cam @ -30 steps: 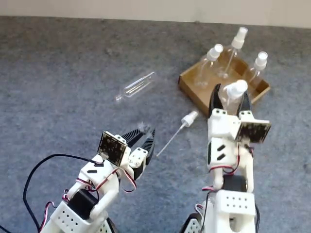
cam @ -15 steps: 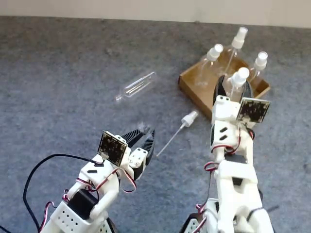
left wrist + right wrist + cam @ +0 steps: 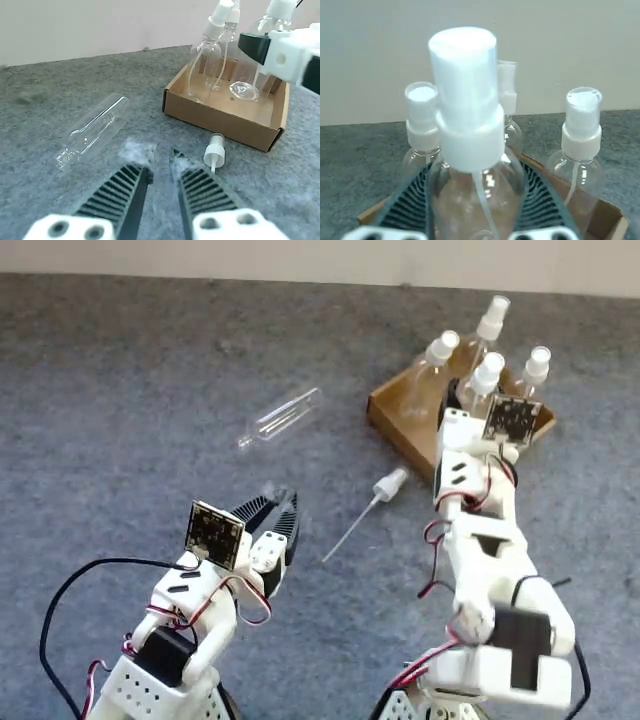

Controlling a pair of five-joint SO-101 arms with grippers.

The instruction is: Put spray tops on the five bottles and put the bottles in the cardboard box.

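Fourth bottle swinging out over the box!

Nearest, my left gripper (image 3: 159, 170) has shifted leftward, slightly parted and holding nothing. Mid-table ahead lie the loose spray top (image 3: 215, 150) and the bare bottle (image 3: 92, 131). Farther off, my right gripper (image 3: 478, 400), clamped on the capped bottle (image 3: 470, 165), has pushed out over the cardboard box (image 3: 220, 120) near the far right edge, among three standing bottles (image 3: 202, 65). Only one is left to cap. The held bottle's base is hidden, so I can't tell whether it has touched down.
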